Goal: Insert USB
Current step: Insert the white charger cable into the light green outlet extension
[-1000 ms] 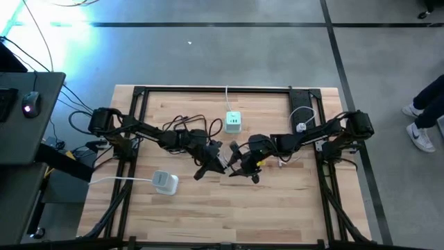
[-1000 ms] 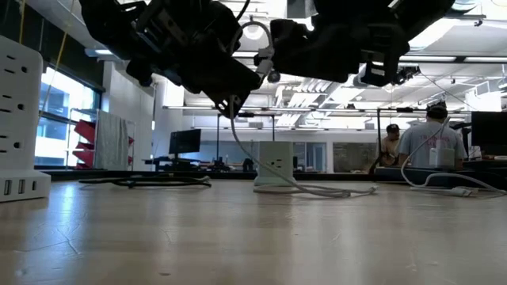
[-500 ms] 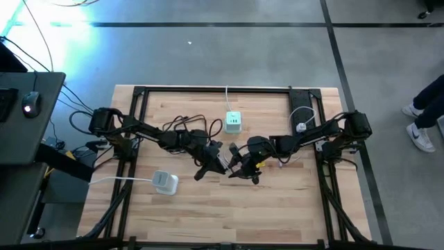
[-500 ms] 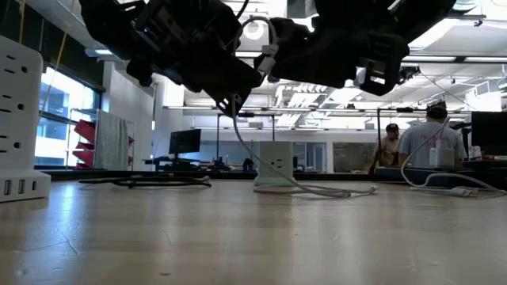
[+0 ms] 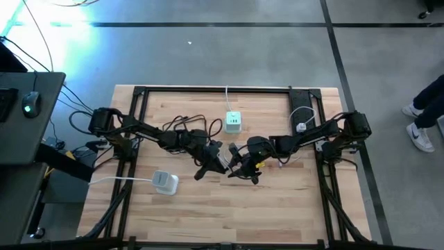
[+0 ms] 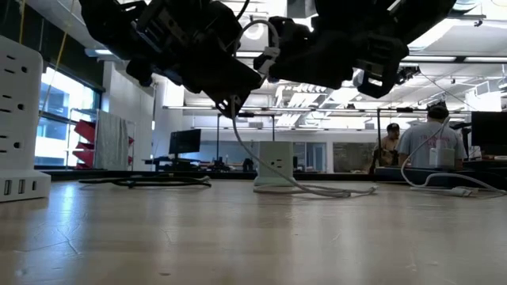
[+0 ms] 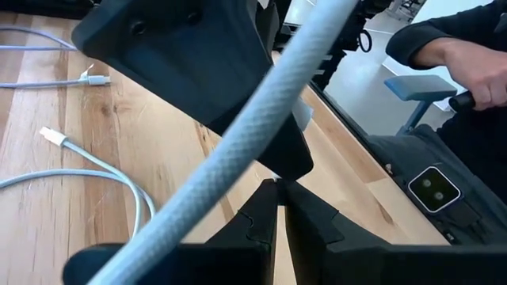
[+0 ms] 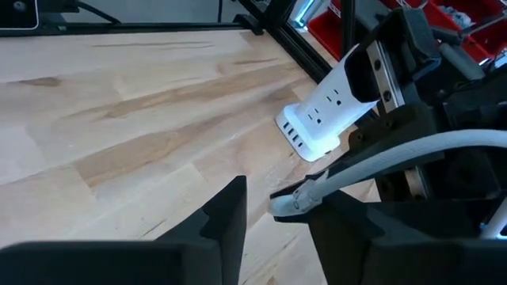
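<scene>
My left gripper (image 5: 210, 166) and right gripper (image 5: 238, 169) face each other above the table's middle. A white braided USB cable (image 6: 245, 150) hangs from my shut left gripper (image 6: 231, 104) down to the table. Its free part arcs over (image 6: 255, 28) toward the right gripper. In the right wrist view the cable's white plug (image 8: 290, 203) has its tip in the gap between my open right fingers (image 8: 228, 212), and the cable crosses the other finger; whether it touches, I cannot tell. A white power strip (image 5: 165, 182) stands upright at the near left. My left gripper is shut on the white cable a short way back from its plug end. The cable comes out below the fingers (image 6: 234, 111) and hangs slack to the table. The other part runs up past the wrist camera (image 7: 238, 150). The pinch itself is hidden by the fingers.
A white and green charger cube (image 5: 233, 122) stands behind the grippers. Black cords (image 5: 182, 126) lie at the far left, more white cables (image 5: 300, 127) at the far right. Bare wood lies along the near side. A person's hand (image 7: 467, 63) and people (image 6: 428, 142) show beyond the table.
My right gripper has crept slightly toward the left gripper. The cable's free end with its plug has risen a little and its arc has bent tighter. The left gripper has kept still.
</scene>
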`<state>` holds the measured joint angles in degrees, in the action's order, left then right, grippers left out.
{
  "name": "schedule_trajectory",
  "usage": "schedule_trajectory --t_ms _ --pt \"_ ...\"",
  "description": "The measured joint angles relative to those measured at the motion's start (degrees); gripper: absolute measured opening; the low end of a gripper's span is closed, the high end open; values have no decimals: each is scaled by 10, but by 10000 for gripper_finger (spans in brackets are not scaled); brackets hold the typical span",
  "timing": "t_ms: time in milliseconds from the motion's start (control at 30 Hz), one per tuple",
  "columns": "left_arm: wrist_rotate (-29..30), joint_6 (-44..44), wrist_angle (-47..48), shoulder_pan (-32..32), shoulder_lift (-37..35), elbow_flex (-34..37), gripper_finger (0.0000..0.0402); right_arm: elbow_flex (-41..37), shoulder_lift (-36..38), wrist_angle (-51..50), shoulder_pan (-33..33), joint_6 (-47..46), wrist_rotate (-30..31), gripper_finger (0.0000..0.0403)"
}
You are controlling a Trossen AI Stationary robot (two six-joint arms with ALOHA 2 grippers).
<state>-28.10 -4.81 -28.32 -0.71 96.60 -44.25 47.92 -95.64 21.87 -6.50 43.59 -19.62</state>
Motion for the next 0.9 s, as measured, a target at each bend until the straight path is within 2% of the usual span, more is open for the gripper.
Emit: schedule_trajectory --t_ms 200,400,633,733,900 --pt "1 0 1 0 0 0 0 0 0 -1 1 0 5 79" --pt "1 4 5 0 0 0 0 0 0 -7 0 -5 51 63" --pt "2 5 10 0 0 0 0 0 0 -14 1 -28 56 34" --pt "1 5 10 0 0 0 0 0 0 -10 1 -29 56 48" --pt "1 5 10 0 0 0 0 0 0 7 1 -22 29 101"
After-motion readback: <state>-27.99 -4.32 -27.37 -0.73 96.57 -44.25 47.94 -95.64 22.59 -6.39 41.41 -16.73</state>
